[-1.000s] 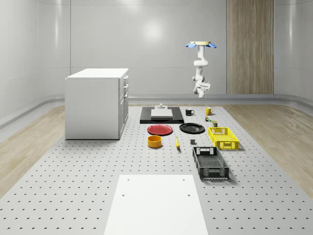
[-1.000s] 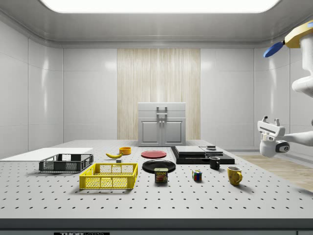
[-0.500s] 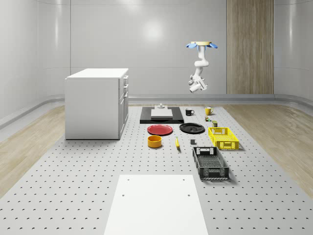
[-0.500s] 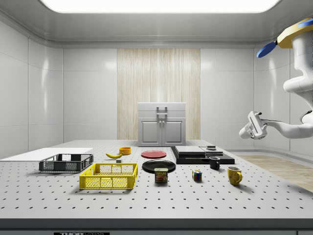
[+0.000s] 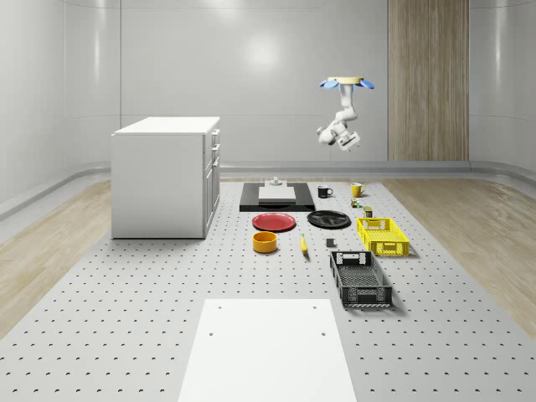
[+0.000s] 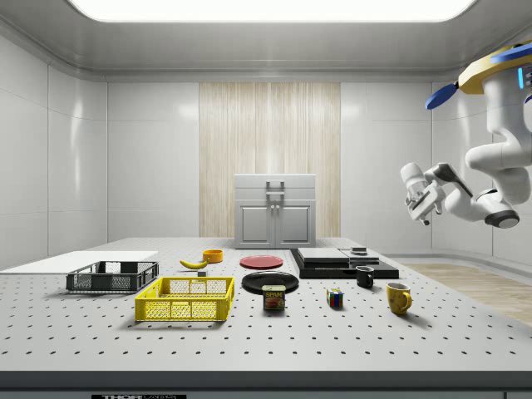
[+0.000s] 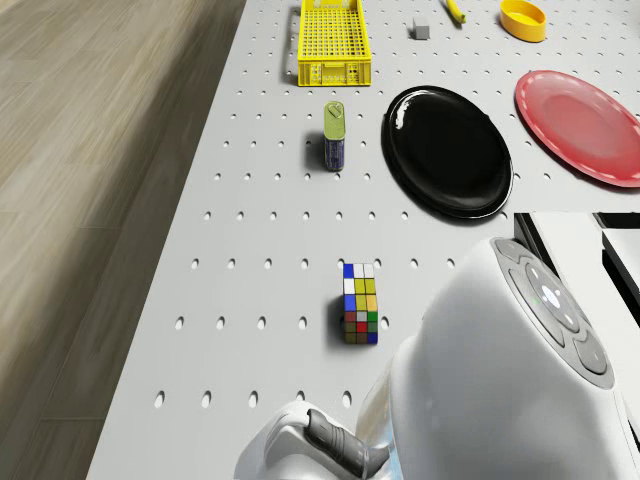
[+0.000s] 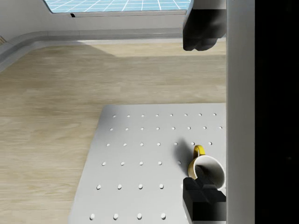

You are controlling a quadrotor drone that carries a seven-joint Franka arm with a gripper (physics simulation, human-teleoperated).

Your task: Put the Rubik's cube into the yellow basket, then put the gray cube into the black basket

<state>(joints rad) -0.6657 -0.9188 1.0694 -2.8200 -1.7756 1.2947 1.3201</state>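
The Rubik's cube [image 7: 360,316] lies on the perforated table, apart from the other objects, also in the side view [image 6: 335,298] between a tin and a yellow mug. The yellow basket [image 5: 383,235] [image 7: 335,42] and the black basket [image 5: 360,278] [image 6: 112,276] lie in a row on the whole-scene view's right. The small gray cube [image 5: 331,244] [image 7: 421,29] sits beside the yellow basket. The drone [image 5: 346,82] hovers high over the table's far end. My gripper [image 6: 413,199] [image 5: 323,136] hangs raised well above the table, open and holding nothing; its dark fingers [image 8: 203,28] frame the yellow mug.
A tin [image 7: 335,135] lies between the cube and the baskets; a black plate [image 7: 448,150], red plate [image 7: 585,125], orange bowl [image 7: 523,18] and banana [image 7: 455,10] lie left of the baskets in the whole-scene view. A yellow mug [image 6: 399,297] and black mug [image 6: 365,277] stand near the cube. A white cabinet [image 5: 166,176] stands left.
The arm has swung upward: the gripper rose from low beside the drone's column and moved toward the side view's left. The drone has shifted slightly. Objects on the table have not moved.
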